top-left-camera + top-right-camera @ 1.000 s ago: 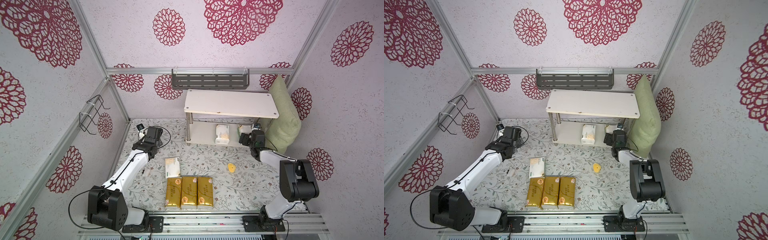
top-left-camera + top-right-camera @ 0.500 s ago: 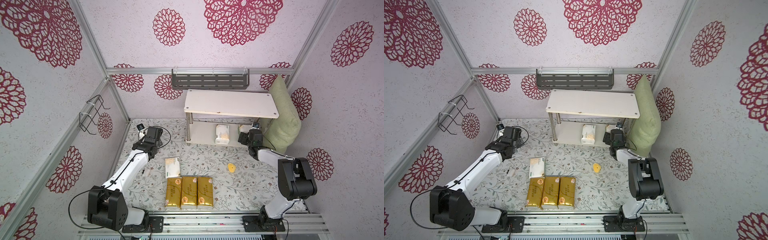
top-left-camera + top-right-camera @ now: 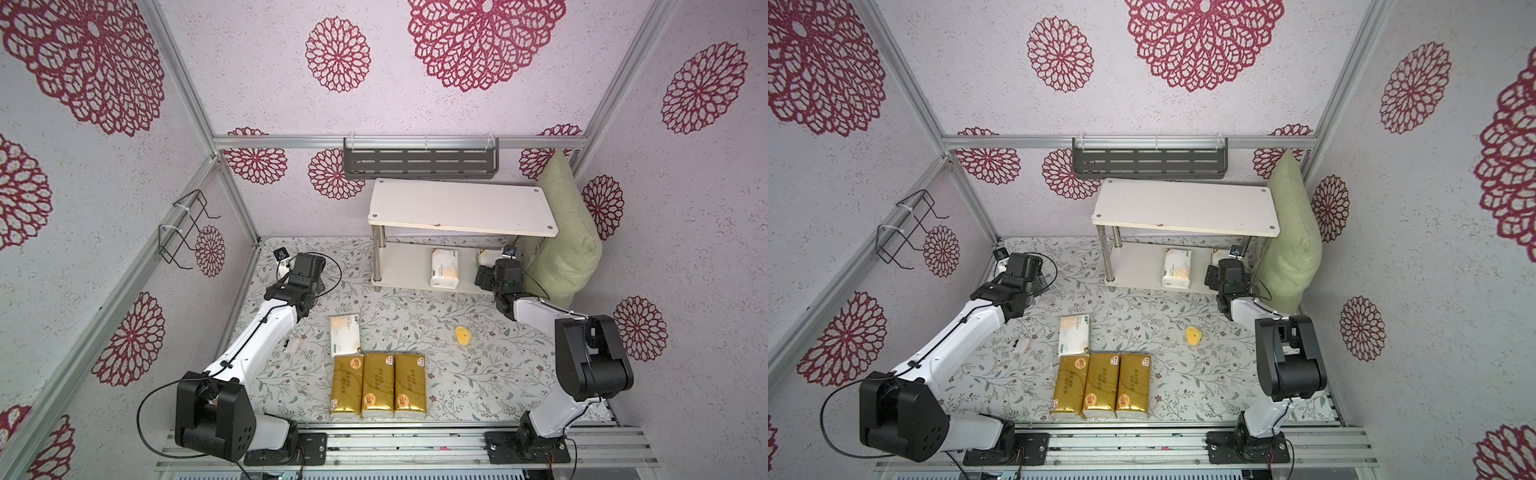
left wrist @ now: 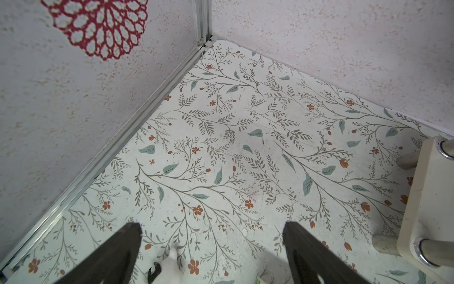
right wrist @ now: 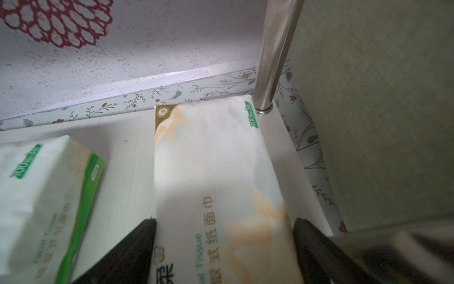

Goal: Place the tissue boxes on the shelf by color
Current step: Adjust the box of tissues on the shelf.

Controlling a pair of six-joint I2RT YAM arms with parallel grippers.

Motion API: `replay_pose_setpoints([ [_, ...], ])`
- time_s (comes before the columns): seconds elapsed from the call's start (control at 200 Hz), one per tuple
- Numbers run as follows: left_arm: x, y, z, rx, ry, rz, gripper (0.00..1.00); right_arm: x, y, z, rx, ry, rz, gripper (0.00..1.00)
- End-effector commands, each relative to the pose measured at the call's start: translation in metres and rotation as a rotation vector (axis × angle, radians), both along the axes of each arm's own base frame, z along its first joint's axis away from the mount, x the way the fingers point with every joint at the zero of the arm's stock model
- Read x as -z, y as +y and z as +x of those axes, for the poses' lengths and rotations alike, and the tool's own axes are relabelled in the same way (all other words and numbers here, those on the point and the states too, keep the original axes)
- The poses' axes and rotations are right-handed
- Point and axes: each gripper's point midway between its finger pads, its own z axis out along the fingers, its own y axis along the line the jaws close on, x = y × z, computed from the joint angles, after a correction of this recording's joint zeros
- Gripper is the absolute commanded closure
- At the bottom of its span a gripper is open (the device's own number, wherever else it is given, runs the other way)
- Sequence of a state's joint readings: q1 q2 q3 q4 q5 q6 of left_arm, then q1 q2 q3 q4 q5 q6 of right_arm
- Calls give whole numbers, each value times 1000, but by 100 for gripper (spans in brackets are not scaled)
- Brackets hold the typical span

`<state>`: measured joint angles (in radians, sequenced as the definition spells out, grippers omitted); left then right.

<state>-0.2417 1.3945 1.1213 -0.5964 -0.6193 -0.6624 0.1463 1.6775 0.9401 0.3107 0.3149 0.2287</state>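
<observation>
While the end pack (image 5: 216, 184) lies flat on the lower board (image 5: 122, 137) of the shelf (image 3: 457, 203), it sits right between the fingers of the right gripper (image 5: 224, 220). Its long side runs from the front of the board to the back, the same way the gripper points. Its far corner is just beside the shiny leg (image 5: 272, 49). Both black fingers stand right at the pack's edges. I cannot tell if they squeeze it or only stand beside it. I think the arm should pull straight back along that long side, so the pack does not get dragged or turned.

A second white pack (image 3: 444, 268) lies on the same board, a little apart, nearer the middle.

The last white pack (image 3: 345, 336) lies on the table (image 3: 478, 374), in front of the shelf, on the left arm's side. It is just behind the row of three gold packs (image 3: 378, 384). Its long side points toward the shelf too. The left gripper (image 4: 211, 225) is wide open and holds nothing. It hangs over the table near the shelf's left end. It looks nearer to that pack than the right gripper is, so I think the left arm is the one to fetch it.
</observation>
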Motion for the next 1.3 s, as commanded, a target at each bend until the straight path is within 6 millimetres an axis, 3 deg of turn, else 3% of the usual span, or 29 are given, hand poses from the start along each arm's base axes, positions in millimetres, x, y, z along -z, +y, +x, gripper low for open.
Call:
replay_pose_setpoints([
  [0.0, -4, -1, 0, 2, -7, 11, 3, -19, 2, 0, 0, -18, -9, 6],
  [0.24, -4, -1, 0, 2, -5, 11, 3, -38, 2, 4, -12, -45, -36, 5],
  [0.545, -2, -1, -2, 2, -2, 14, 3, -22, 1, -3, -61, 6, -90, 7],
  [1.296, -1, -2, 0, 2, -4, 9, 3, -23, 4, -9, -88, 18, -82, 8],
])
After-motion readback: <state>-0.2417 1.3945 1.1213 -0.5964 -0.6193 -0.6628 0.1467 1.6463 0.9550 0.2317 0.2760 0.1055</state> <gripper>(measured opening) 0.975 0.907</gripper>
